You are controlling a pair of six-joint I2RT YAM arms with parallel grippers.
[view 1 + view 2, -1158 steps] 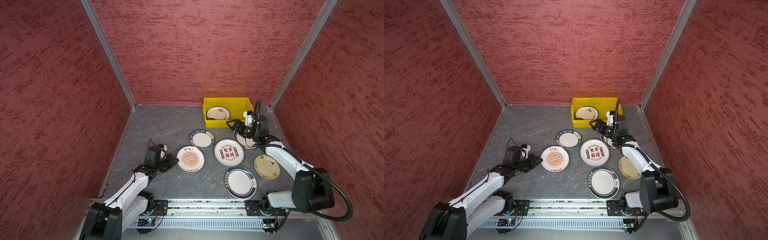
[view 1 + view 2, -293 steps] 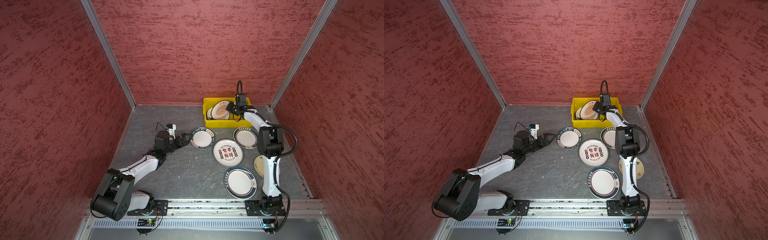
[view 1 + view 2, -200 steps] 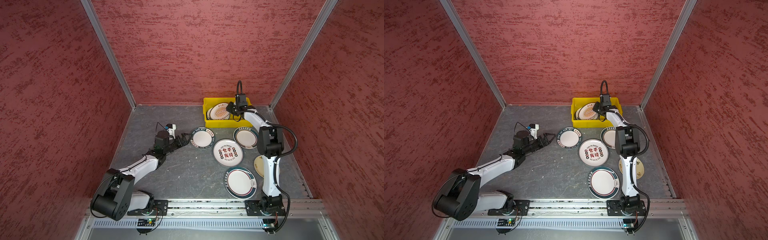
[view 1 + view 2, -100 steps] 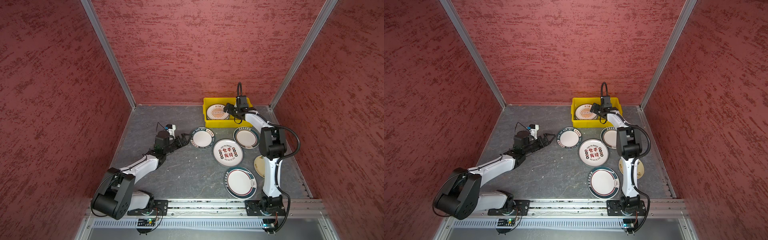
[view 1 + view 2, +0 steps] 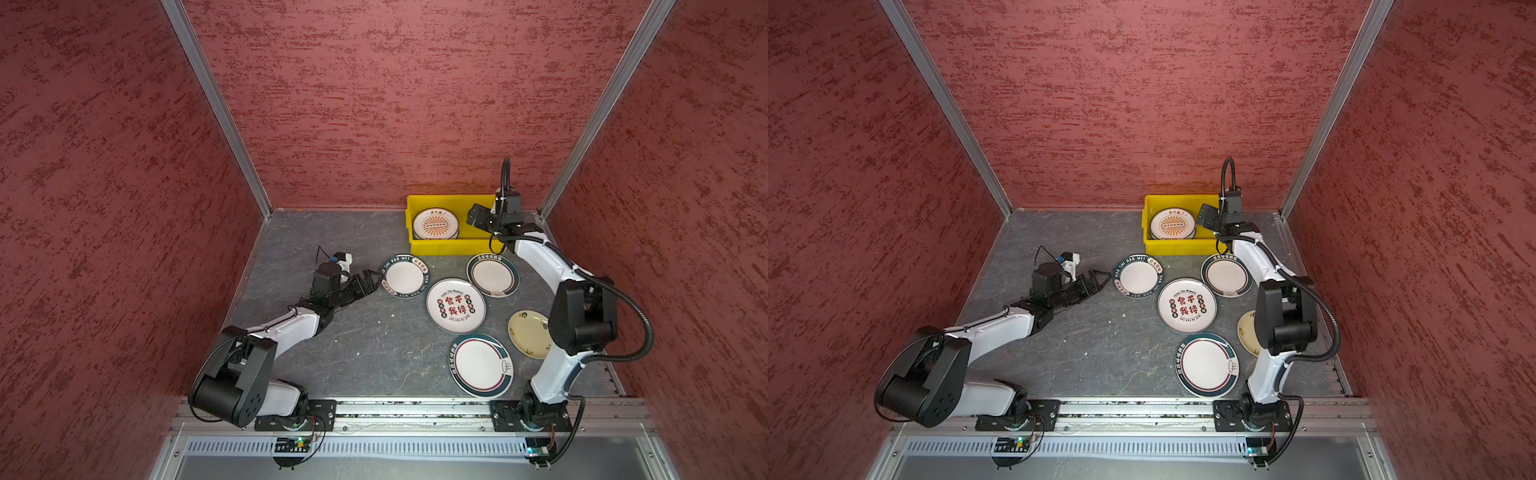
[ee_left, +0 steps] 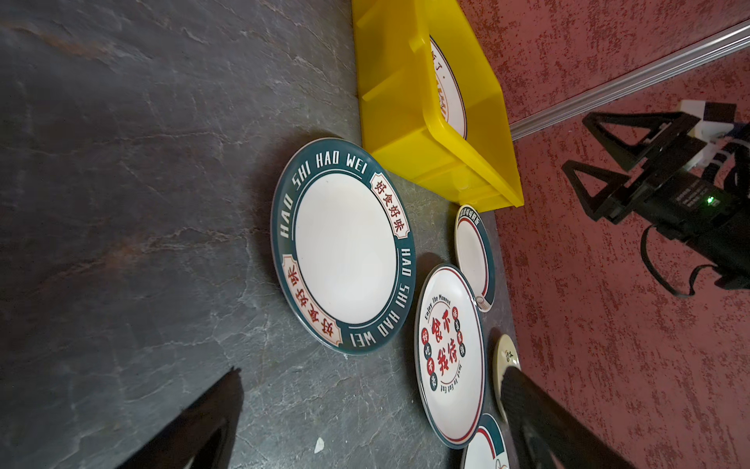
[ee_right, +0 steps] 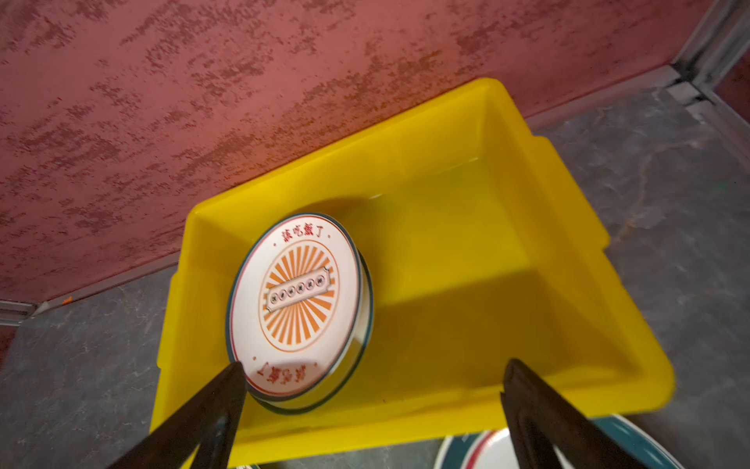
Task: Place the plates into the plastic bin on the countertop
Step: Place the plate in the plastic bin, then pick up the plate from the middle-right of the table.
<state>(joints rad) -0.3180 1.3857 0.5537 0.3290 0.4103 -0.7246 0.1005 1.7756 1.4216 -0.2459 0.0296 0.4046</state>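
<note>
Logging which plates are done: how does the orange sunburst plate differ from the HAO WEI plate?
The sunburst plate lies in the plastic bin, atop another plate; the HAO WEI plate lies on the countertop. The sunburst plate has orange rays and a thin rim line; the HAO WEI plate has a plain centre and a broad teal band. Both are round, white, face up.

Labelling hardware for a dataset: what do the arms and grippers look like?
Both arms have white link shells and bulky black joint housings. The left gripper and right gripper are black, with fingers shaped as open triangular frames. A black corrugated cable loops along the right arm.
</note>
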